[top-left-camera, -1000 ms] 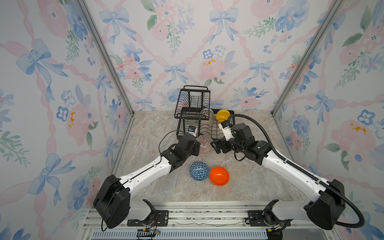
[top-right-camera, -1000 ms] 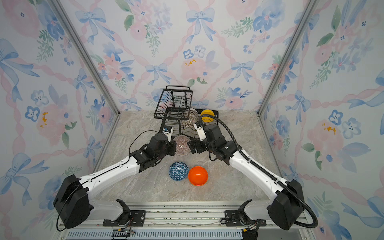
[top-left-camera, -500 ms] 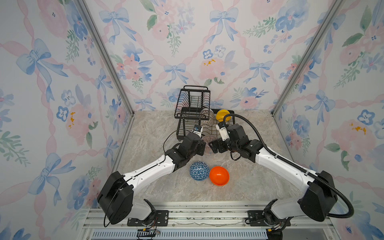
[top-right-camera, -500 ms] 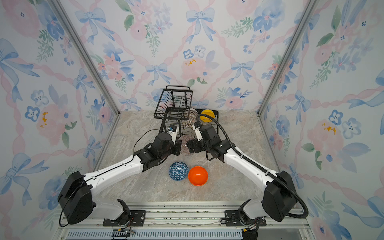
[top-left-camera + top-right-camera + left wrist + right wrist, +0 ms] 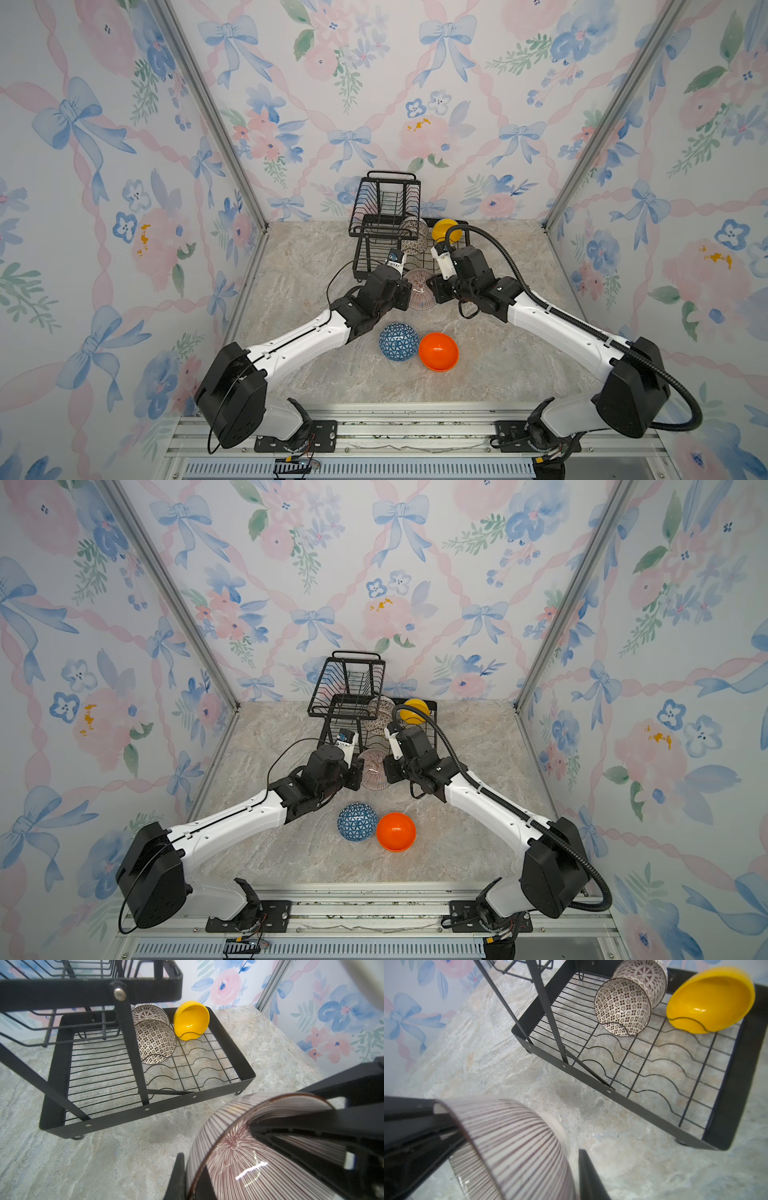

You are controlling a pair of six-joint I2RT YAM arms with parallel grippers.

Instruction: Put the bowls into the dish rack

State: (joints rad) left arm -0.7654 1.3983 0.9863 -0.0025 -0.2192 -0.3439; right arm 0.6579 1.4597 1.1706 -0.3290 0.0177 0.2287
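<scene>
Pinkish ribbed bowl hangs clear of tabletop, just in front of dish rack. L gripper pinches its rim, R gripper still closing on the opposite side.

White arms, black joints, one corrugated black cable.

ribbed bowl: cut off at the edge in both wrist views | rear patterned bowl: mostly behind front patterned bowl | right claw: fingertips hidden in both top views, grip unclear | dish rack: upper tier cropped in wrist views
</scene>
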